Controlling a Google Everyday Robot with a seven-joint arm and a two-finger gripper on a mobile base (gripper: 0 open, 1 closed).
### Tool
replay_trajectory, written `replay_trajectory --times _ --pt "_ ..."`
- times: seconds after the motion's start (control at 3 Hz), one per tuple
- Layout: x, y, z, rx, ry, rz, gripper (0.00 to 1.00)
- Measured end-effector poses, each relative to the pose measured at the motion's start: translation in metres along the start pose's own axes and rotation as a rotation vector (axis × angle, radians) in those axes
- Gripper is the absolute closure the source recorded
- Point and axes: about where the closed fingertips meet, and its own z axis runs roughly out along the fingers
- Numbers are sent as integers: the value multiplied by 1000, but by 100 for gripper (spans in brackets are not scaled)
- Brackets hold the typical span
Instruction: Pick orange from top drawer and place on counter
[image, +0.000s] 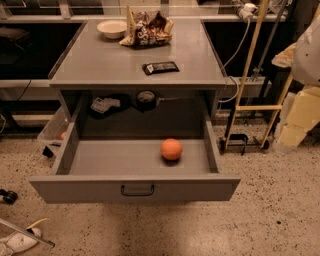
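Observation:
The orange (171, 149) lies inside the open top drawer (100, 157), right of its middle and nearer the back than the front. The drawer is pulled far out; its flat front panel carries a small dark handle (137, 190). The grey counter (100, 65) is the cabinet's top, above and behind the drawer. My gripper is partly in view. Only a white and pale yellow part of it shows at the right edge, well away from the orange.
On the counter stand a white bowl (112, 28), a crumpled chip bag (147, 28) and a dark snack bar (160, 67). A yellow frame on wheels (250, 105) stands right of the cabinet. A clear plastic bin (52, 131) sits on the floor at the left.

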Motion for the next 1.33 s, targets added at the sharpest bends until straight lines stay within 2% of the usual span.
replay_trajectory --times 0.33,0.67,1.0,1.33 --pt "0 0 0 0 0 0 0" --pt "-1 -12 17 -7 -72 7 0" --pt "-11 -39 72 -38 -224 29 0" --pt "-40 -78 144 -71 -375 75 0"
